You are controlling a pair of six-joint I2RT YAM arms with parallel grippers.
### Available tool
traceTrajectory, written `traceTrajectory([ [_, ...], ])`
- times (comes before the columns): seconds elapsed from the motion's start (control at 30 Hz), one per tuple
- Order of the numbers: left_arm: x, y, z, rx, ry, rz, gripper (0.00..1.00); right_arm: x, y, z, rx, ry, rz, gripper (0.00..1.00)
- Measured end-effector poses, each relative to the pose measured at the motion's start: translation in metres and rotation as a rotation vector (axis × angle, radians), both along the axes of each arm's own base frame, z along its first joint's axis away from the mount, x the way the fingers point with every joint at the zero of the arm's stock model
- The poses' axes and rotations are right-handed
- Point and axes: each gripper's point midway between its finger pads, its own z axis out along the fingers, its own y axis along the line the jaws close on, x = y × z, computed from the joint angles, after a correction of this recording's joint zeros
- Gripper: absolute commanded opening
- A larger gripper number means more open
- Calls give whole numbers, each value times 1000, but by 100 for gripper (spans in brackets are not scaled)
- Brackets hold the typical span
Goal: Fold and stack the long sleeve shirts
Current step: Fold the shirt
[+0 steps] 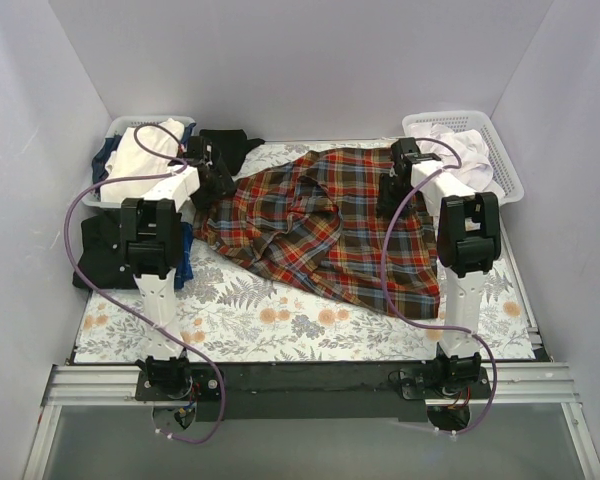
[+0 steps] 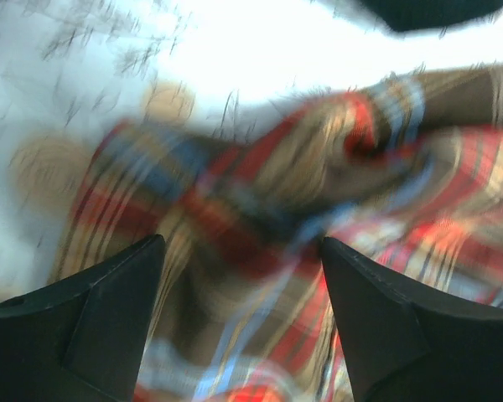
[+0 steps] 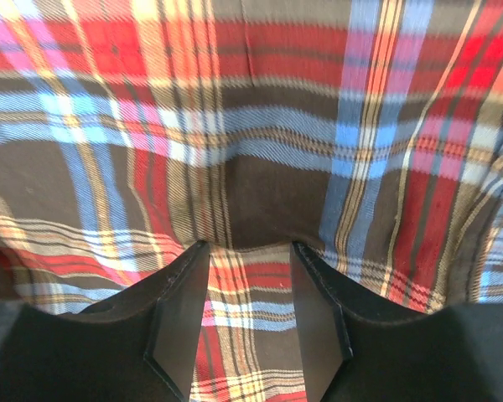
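Left hand (image 2: 241,241) gaping over plaid shirt (image 1: 330,225); right hand (image 3: 249,245) low on it, grip unclear.

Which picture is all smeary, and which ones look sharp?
Left wrist view: smeared by motion blur, the red-orange tartan plaid shirt streaky, the flowery tablecloth glaring white. Right wrist view: sharp weave. Top external view: evenly lit, clear.

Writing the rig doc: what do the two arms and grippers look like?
The left arm and right arm have white links, black joint housings and black bases. A purple cable loops along each. The left gripper and right gripper have matte black wedge-shaped fingers.
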Motion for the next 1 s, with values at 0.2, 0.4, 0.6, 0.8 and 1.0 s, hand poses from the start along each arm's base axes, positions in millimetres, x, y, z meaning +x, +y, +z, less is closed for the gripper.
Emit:
traceTrajectory([
  [0.2,-54,3,48,5,-1,-35,79,12,2,14,7,-42,1,51],
  [0.4,-107,0,111,-36,-77,-51,79,9,5,43,12,-93,9,51],
  [0.6,-179,-8,70,-92,83,-25,79,-18,6,93,18,-178,17,51],
  [0.8,-219,-32,41,-154,195,-9,78,-43,3,96,19,-166,17,50],
  [1.0,-213,-45,35,-189,163,31,78,-68,-2,75,9,-99,9,50],
])
